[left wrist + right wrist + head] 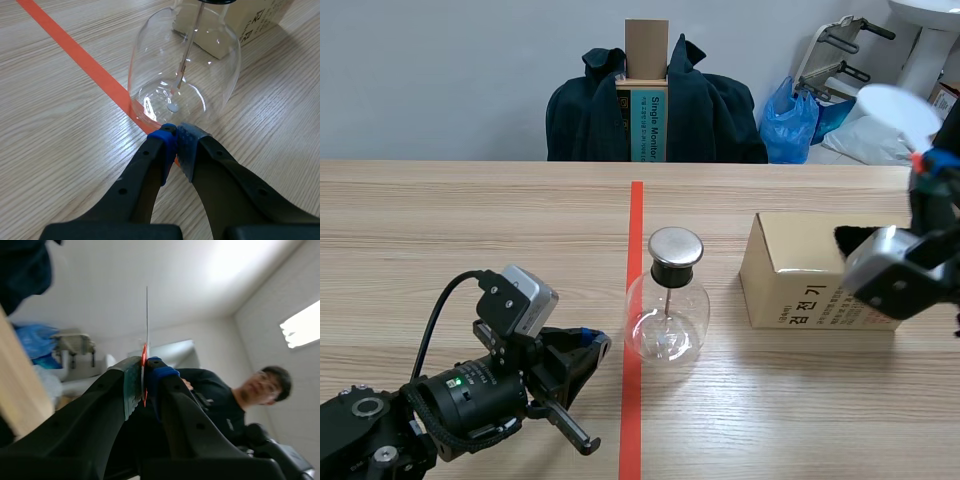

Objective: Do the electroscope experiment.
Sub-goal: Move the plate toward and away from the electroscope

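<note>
Pinching a thin white disc [895, 110], the right jaws hang raised. The left jaws, closed empty, could tip the nearby clear glass flask [667, 320].

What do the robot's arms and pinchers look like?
Both arms are black. The left arm has a looping black cable, a small green light and a silver-grey camera box. The left gripper has thick black fingers, with one blue pad and one grey dotted pad. The right gripper matches it.
</note>
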